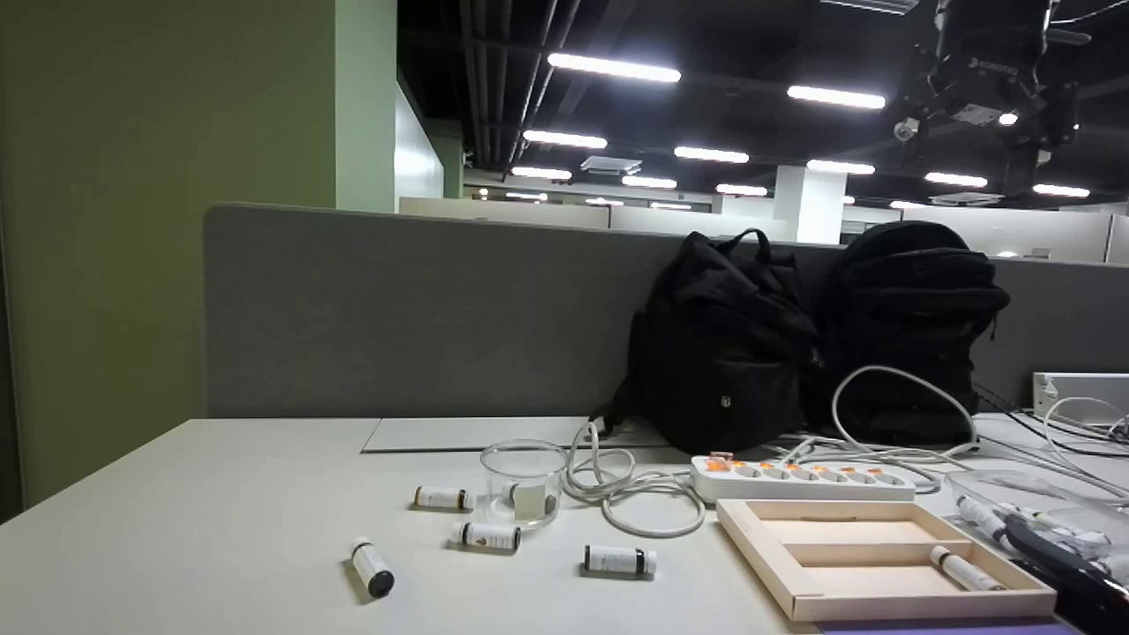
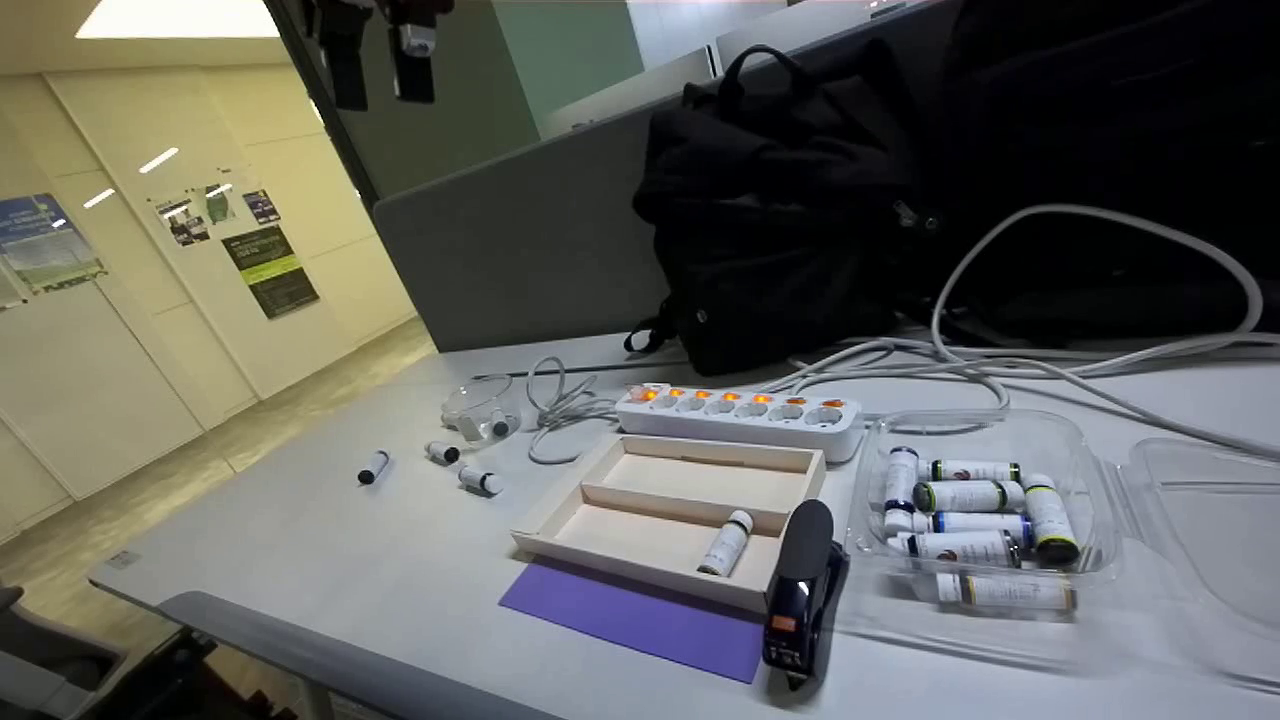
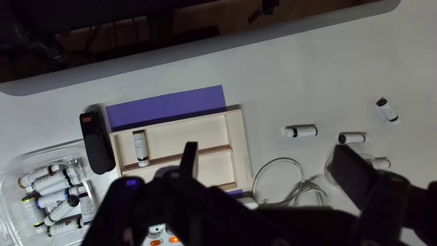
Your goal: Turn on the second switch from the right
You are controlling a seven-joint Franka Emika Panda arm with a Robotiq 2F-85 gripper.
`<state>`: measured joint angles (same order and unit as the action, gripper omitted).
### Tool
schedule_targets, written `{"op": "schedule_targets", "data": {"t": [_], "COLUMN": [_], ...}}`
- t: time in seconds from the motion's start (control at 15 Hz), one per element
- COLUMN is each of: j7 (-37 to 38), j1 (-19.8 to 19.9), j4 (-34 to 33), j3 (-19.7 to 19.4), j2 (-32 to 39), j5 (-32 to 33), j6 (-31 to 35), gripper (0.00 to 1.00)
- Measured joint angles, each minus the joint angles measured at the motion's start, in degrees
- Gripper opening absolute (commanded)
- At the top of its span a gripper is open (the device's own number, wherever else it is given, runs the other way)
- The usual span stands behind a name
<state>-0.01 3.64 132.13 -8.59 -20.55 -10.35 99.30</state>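
The white power strip point(image 1: 803, 487) lies on the desk behind the wooden tray and shows in both exterior views point(image 2: 735, 428). The second switch from the right point(image 2: 796, 401) is reddish and looks unlit, like the endmost switch point(image 2: 833, 404); the switches to their left glow orange. In the wrist view my gripper covers much of the strip point(image 3: 249, 204); an unlit switch point(image 3: 155, 242), apparently the second from the right, shows beside a lit one point(image 3: 174, 239). My gripper point(image 3: 268, 152) is open and empty, high above the desk in both exterior views point(image 1: 968, 159) point(image 2: 381, 98).
A wooden tray point(image 2: 590, 495) with one bottle stands in front of the strip. A black stapler point(image 2: 803, 590) and a clear container point(image 2: 1090, 480) of bottles are at its right. Loose bottles, a clear cup point(image 1: 525, 450) and cables lie left. Black backpacks point(image 1: 723, 353) stand behind.
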Motion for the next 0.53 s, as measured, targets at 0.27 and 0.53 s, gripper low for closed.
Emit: {"op": "schedule_targets", "data": {"t": [0.27, 0.53], "j7": [-5.03, -14.33], "j1": [-0.09, -1.28], "j4": [-0.07, -2.97], "j3": [0.26, 0.4], "j2": [0.94, 7.71], "j5": [-0.01, -2.24], "j6": [6.29, 18.12], "gripper": [1.0, 1.0]}}
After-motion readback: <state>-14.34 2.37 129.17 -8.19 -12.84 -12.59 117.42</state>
